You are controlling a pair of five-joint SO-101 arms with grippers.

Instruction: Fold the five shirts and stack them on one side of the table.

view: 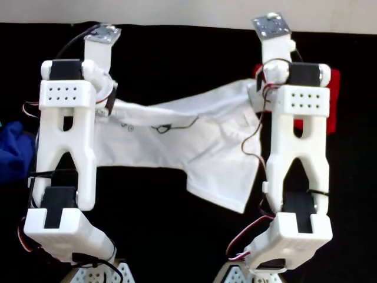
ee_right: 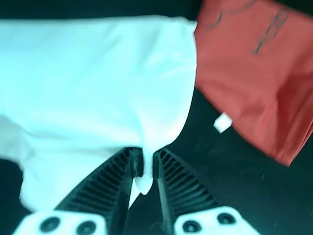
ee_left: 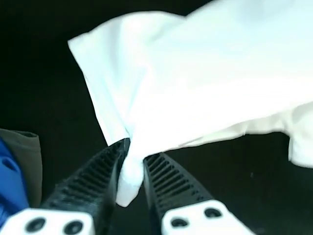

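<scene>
no text, number or sign can be read in any view. the white shirt (view: pixel 194 147) carries a small dark mark (view: pixel 166 127), a thin squiggle with a tiny ring-like sign near it, too small to make out. the red shirt (ee_right: pixel 254 83) bears dark printed strokes (ee_right: pixel 266 32), blurred beyond reading. a small white tag (ee_right: pixel 223 122) lies just beside the red shirt's edge; no legible print shows on it.

One shirt (view: pixel 194 147) spans left hand (ee_left: pixel 134 164) to right hand (ee_right: pixel 145 169), second shirt (view: pixel 334 100) behind the latter
</scene>
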